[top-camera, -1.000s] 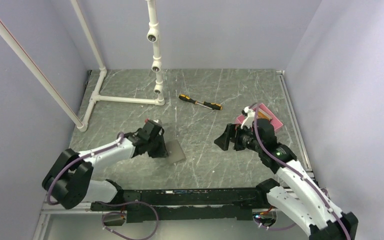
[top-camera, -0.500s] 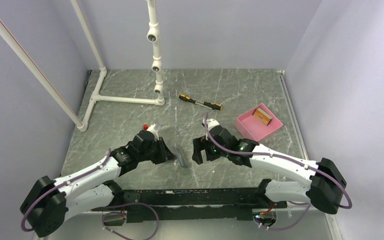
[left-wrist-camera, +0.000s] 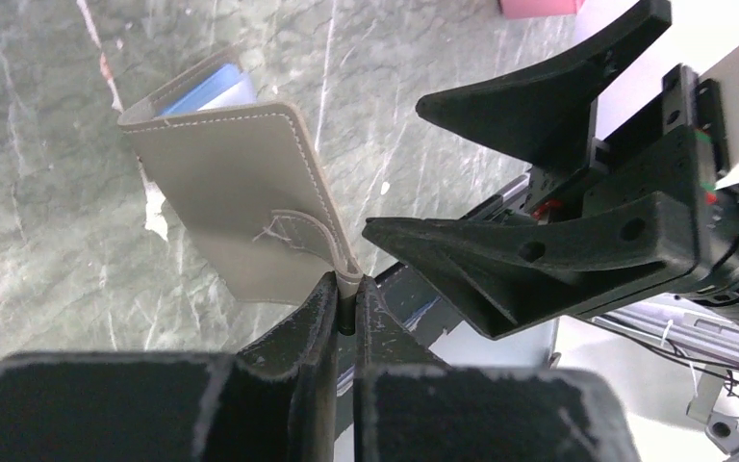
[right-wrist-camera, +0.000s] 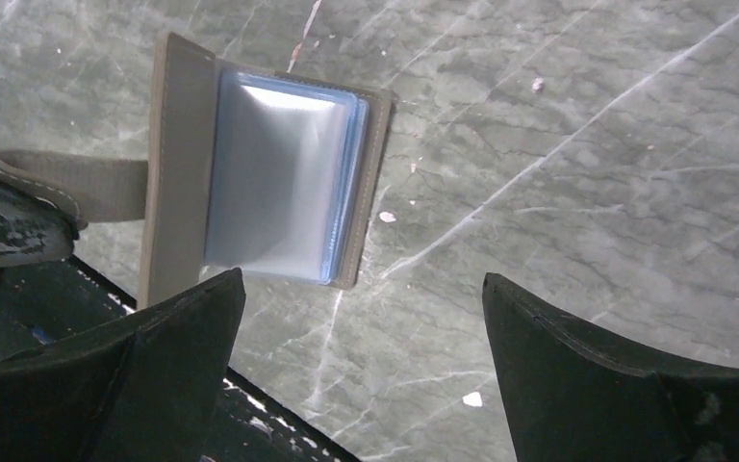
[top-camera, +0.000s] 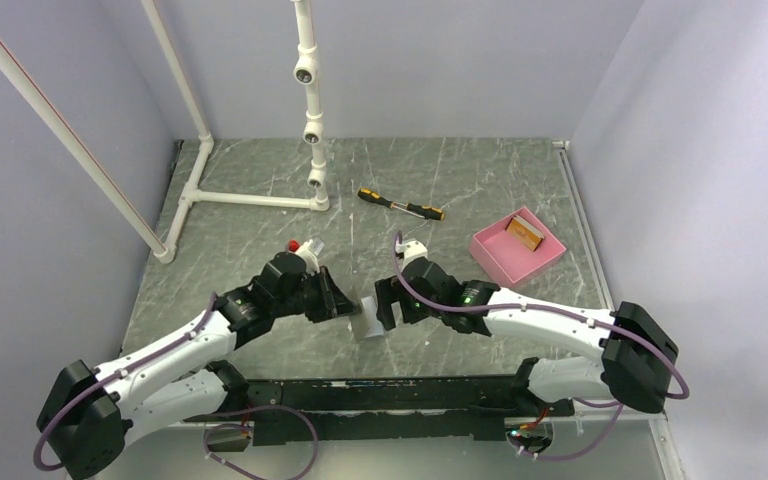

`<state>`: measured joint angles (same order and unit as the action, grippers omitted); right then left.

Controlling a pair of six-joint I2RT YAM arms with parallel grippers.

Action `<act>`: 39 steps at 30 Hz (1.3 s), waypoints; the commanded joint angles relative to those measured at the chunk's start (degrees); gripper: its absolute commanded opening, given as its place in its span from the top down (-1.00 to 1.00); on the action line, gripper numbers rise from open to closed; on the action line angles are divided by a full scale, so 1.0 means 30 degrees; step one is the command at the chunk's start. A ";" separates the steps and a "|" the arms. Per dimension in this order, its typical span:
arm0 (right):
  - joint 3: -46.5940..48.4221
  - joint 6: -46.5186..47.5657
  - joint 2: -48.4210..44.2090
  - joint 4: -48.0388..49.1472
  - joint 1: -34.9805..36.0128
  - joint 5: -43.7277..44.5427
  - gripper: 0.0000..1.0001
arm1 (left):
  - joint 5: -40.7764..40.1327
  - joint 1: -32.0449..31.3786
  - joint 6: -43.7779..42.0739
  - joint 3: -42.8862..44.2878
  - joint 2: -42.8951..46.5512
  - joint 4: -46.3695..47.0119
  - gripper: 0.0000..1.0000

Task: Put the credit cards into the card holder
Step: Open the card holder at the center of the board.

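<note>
card holder (left-wrist-camera: pixel 231 192), strap (left-wrist-camera: pixel 300 227) pinched in left end effector (left-wrist-camera: pixel 346 296)

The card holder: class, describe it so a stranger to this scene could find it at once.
On the grey table, look at the middle of its front edge. The card holder is there, its strap pinched in the left arm's fingers. It alone is a flat grey wallet, blue inside.

One card holder (top-camera: pixel 368 318), one tray (top-camera: pixel 501 256), two screwdrivers (top-camera: pixel 401 205).
</note>
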<state>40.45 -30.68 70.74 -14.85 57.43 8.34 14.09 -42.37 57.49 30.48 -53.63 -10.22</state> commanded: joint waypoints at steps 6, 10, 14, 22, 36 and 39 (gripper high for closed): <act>-0.0005 -0.2256 0.0550 0.2914 -0.0232 -0.1837 -0.77 | -0.2198 -0.0069 0.0559 -0.1470 0.1344 -0.3780 1.00; -0.0231 -0.2955 0.0984 0.3432 -0.0836 -0.2947 -0.59 | -0.4606 -0.0070 0.1809 -0.1862 0.1709 -0.7275 1.00; -0.0616 -0.3408 0.1938 0.4827 -0.1983 -0.5509 -0.43 | -0.5459 -0.0066 0.3513 -0.2467 0.1021 -0.7792 1.00; -0.0055 -0.3289 0.4681 0.6206 -0.2448 -0.7933 -0.29 | -0.5551 -0.0104 0.4555 -0.2825 0.0273 -0.8615 0.97; 0.0318 -0.2283 0.5077 0.5825 -0.2228 -0.8561 -0.06 | -0.2657 -0.0133 0.1029 0.0153 0.6703 -0.9223 -0.29; 0.0372 -0.2015 0.4977 0.5807 -0.2031 -0.8558 -0.04 | -0.0772 -0.0106 0.0721 0.0313 0.6186 -0.6178 -0.20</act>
<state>39.31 -38.74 87.37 1.43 50.63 -17.04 3.42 -42.48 62.59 29.41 -33.85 -39.66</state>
